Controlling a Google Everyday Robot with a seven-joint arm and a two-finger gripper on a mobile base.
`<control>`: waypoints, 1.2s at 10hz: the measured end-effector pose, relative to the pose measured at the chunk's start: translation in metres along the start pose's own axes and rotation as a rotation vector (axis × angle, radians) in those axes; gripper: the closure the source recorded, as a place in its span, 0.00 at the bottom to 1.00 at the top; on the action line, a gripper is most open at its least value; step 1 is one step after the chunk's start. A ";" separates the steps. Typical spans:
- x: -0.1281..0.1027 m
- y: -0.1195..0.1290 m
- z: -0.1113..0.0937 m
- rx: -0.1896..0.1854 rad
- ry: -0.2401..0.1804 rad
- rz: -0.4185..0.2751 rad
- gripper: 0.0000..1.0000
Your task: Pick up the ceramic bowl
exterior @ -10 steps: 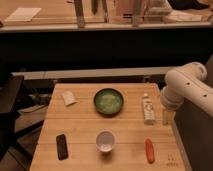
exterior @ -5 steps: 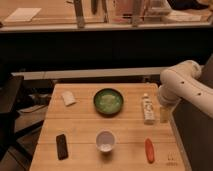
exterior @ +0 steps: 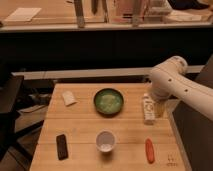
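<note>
I am hanging my gripper [exterior: 160, 108] at the right of the frame, high over the right edge of the light wooden table [exterior: 80, 125], below the bulky white elbow of my arm [exterior: 170, 80]. Its jaws are standing apart and clamping nothing. Just beside it, on its left, a small white bottle with a printed label [exterior: 148, 109] is lying on the wood.

The wide, round ceramic bowl with the dark green rim and paler speckled green inside [exterior: 108, 101] is sitting upright at centre frame, on the far half of the table. It is well apart from my gripper, with the white bottle lying between the two. Below it in the frame a smaller white cup-like bowl [exterior: 105, 141] is standing, near but not touching. A flat black rectangular block [exterior: 62, 146] is lying at lower left, an orange-red carrot-shaped piece [exterior: 149, 150] at lower right, and a pale crumpled packet [exterior: 68, 98] at the left of the green bowl.

As I am judging it, I am only at the approach: nothing is being gripped and the bowl is untouched. The next move is calling for travel leftward over the bottle without knocking it, then a descent onto the near rim, one finger inside and one outside, since the bowl looks too wide to span whole.
</note>
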 end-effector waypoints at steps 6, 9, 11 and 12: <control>-0.028 -0.027 0.004 0.043 0.024 -0.113 0.20; -0.045 -0.040 0.006 0.063 0.028 -0.162 0.20; -0.045 -0.043 0.007 0.071 0.031 -0.186 0.20; -0.050 -0.048 0.008 0.080 0.031 -0.212 0.20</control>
